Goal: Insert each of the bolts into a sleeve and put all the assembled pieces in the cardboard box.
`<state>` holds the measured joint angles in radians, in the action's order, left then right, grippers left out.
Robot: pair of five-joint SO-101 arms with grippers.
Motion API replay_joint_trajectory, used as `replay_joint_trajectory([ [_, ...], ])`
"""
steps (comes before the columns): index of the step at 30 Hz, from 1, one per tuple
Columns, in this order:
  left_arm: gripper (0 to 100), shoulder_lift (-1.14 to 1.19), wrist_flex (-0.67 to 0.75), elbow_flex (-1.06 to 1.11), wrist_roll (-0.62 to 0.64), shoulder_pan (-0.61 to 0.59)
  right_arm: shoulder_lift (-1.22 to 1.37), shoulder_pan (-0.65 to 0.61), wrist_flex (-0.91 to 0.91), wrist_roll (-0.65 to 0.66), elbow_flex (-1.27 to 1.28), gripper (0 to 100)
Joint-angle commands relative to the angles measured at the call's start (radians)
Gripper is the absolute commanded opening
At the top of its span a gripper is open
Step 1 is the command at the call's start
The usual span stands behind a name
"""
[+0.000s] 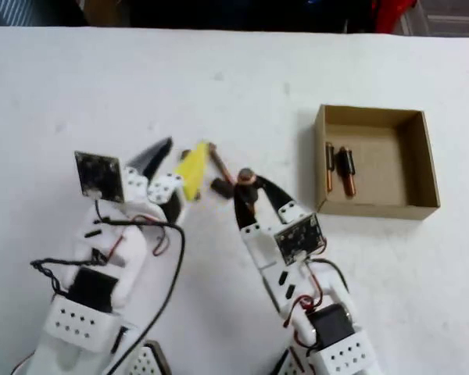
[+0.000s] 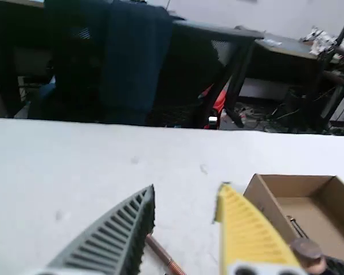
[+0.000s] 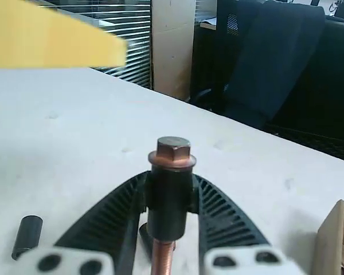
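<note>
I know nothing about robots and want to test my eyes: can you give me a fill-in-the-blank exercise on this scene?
The brown cardboard box holds ___ assembled pieces. The right end effector is shut on a black cylindrical sleeve with a copper-coloured ___ through it. The left end effector, open, has one black finger and one ___ one.
Missing words: two; bolt; yellow.

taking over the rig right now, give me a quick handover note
Left gripper: open, by a loose bolt lying on the table.
Right gripper: shut on a sleeve with the held bolt through it.
Spare sleeves lie beside it.
Done: two assembled pieces in the cardboard box.
Left: box the held piece, then assemble and box the last two pairs.
</note>
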<state>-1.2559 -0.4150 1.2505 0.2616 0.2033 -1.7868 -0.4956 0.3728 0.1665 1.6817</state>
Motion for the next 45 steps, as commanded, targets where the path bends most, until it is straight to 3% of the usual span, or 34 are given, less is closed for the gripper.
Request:
replay_joint_trajectory([
  [1, 1, -0.007, -0.063, -0.051, -0.084, -0.062, -0.010, 0.016, 0.007, 0.015, 0.009, 1.7],
  [7, 4, -0.007, -0.201, -0.051, -0.242, -0.088, -0.013, 0.042, 0.067, 0.015, 0.009, 1.7],
  [16, 2, -0.007, -0.388, -0.049, -0.250, -0.102, -0.013, 0.051, 0.209, 0.017, -0.066, 1.6],
  [23, 2, -0.012, -0.433, -0.008, -0.252, -0.120, -0.005, 0.183, 0.358, 0.017, -0.241, 1.6],
  [27, 2, -0.113, -0.402, 0.084, -0.269, -0.120, -0.004, 0.236, 0.449, 0.017, -0.342, 1.6],
  [31, 2, -0.286, -0.479, 0.140, -0.295, -0.120, 0.008, 0.272, 0.533, 0.063, -0.466, 1.6],
  [38, 2, -0.579, -0.649, 0.204, -0.296, -0.189, 0.305, 0.332, 0.570, 0.132, -0.652, 1.7],
  [45, 2, -0.568, -0.667, 0.209, -0.299, -0.203, 0.685, 0.473, 0.461, 0.152, -0.776, 1.7],
])
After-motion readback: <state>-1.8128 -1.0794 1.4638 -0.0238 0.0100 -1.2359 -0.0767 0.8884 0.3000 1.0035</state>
